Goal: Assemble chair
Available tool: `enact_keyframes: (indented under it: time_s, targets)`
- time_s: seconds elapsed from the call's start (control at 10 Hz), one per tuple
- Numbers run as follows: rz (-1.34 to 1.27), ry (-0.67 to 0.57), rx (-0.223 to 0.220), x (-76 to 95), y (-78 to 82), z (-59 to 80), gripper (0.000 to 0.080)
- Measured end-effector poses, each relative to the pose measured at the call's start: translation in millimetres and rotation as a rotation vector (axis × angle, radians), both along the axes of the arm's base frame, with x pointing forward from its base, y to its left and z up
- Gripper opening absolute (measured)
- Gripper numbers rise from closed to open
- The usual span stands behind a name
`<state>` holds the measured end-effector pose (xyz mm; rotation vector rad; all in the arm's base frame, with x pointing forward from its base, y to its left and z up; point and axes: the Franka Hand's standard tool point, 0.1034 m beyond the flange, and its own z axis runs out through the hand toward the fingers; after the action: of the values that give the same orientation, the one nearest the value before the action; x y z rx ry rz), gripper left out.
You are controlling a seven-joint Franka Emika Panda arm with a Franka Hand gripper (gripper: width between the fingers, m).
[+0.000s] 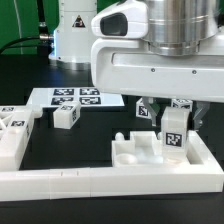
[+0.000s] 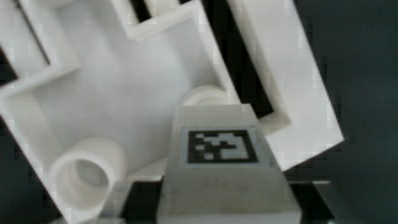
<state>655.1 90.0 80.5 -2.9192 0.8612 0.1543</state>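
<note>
My gripper (image 1: 172, 128) hangs at the exterior view's right, shut on a small upright white chair block (image 1: 173, 138) with a square tag on its face. The block stands just over a large flat white chair slab (image 1: 150, 160) with raised walls and notches; I cannot tell whether they touch. In the wrist view the tagged block (image 2: 217, 150) fills the space between my dark fingers (image 2: 146, 200) of the gripper (image 2: 217, 208), with the slab (image 2: 143, 90) and its round socket (image 2: 80, 172) behind it.
A long white L-shaped border rail (image 1: 100, 182) runs along the front. The marker board (image 1: 75, 97) lies at the back, a small tagged cube (image 1: 67, 116) in front of it. More tagged white parts (image 1: 15, 130) sit at the left edge.
</note>
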Motion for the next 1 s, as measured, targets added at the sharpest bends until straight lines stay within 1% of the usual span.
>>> enact_keyframes:
  time_s: [0.1,0.3,0.5,0.6,0.8,0.9,1.0]
  targets:
    - [-0.065,0.006,-0.004,0.1,2.5,0.0,0.0291]
    - [-0.305,0.035,-0.011,-0.2,9.3,-0.4,0.0291]
    - [-0.439,0.051,-0.016,0.1,10.8,-0.2,0.0291]
    - [-0.479,0.056,-0.015,0.3,11.8,-0.2,0.0291]
    - [-0.412,0.048,-0.010,0.1,12.0,0.1,0.0291]
    - [-0.373,0.043,-0.007,0.2,12.4,0.8,0.0394]
    - [-0.303,0.033,-0.008,0.1,12.4,0.7,0.0540]
